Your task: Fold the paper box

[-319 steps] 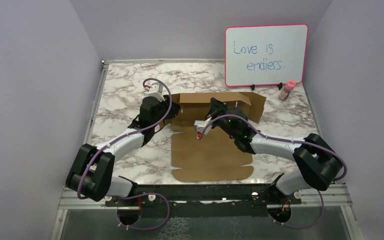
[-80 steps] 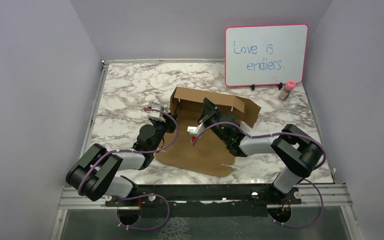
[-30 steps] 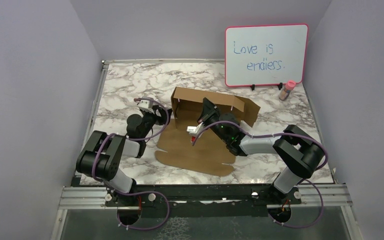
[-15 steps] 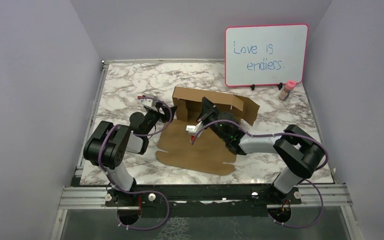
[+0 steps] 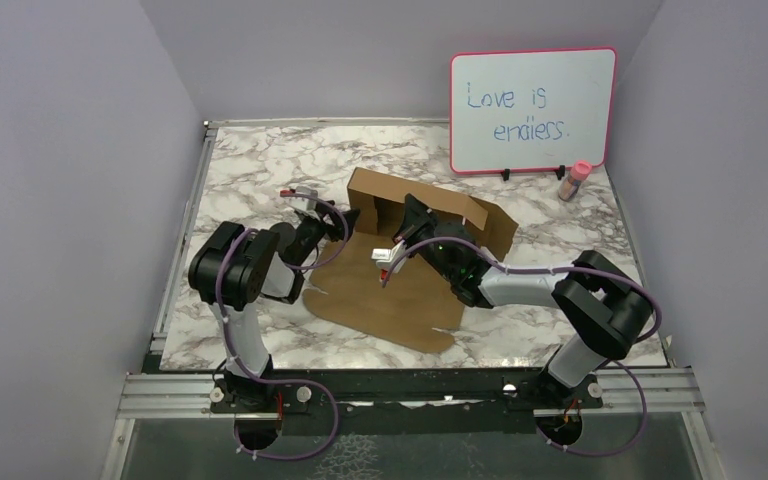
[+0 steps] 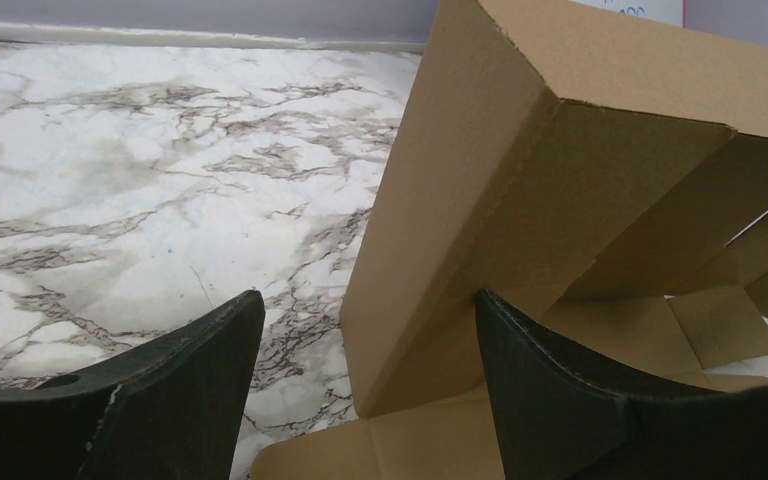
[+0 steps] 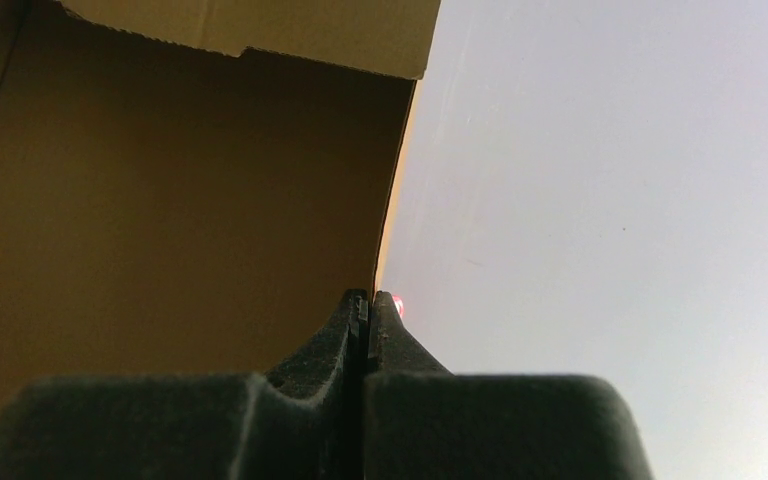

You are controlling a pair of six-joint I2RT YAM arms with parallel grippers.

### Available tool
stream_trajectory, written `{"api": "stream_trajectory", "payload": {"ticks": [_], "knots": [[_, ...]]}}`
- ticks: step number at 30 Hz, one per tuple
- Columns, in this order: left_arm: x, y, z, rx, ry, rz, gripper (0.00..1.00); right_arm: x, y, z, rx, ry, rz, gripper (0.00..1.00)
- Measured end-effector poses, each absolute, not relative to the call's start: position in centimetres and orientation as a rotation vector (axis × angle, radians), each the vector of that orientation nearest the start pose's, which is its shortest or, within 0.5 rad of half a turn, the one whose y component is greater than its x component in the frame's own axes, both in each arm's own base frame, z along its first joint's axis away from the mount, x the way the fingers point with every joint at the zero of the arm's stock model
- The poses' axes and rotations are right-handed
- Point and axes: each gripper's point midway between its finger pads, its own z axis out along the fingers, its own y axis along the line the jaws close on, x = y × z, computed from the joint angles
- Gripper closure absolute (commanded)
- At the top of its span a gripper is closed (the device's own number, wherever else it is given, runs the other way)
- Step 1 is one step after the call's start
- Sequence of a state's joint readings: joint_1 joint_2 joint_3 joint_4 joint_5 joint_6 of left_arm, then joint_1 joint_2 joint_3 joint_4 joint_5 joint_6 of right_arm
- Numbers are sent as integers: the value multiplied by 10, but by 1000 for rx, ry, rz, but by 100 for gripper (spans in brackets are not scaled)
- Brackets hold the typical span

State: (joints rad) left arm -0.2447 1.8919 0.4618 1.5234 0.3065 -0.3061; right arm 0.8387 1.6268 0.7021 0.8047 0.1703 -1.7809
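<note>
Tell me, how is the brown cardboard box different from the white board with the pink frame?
The paper box is plain brown cardboard; the whiteboard is white with a pink frame and blue writing. The paper box lies mid-table, half folded, far walls raised; the whiteboard stands upright at the far right. The right arm holds the paper box by a raised wall's edge; no arm is near the whiteboard. Both sit on the marble table.

Paper box (image 5: 385, 295) part-folded, back wall upright — right fingers (image 5: 413, 209) shut on a raised wall's edge, left fingers (image 5: 316, 214) beside left wall.
</note>
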Motion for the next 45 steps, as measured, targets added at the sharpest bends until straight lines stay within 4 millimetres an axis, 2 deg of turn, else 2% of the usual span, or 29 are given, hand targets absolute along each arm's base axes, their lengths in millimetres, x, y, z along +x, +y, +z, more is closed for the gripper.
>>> {"api": "stream_trajectory", "payload": {"ticks": [5,14,22,27,32,45], "knots": [[412,-174,103,202,1525,-695,22,366,302,197,-1667,591,-834,99],[429,-183,102,216,1510,-705,23,366,303,200,-1669,592,-828,99],[445,-200,115,250,1455,-724,26,366,308,203,-1669,604,-797,99],[453,-207,121,253,1430,-726,36,367,309,202,-1674,616,-785,99],[456,-205,122,223,1431,-702,46,366,310,201,-1674,622,-777,99],[461,-194,109,98,1482,-597,59,366,311,201,-1667,631,-766,99]]}}
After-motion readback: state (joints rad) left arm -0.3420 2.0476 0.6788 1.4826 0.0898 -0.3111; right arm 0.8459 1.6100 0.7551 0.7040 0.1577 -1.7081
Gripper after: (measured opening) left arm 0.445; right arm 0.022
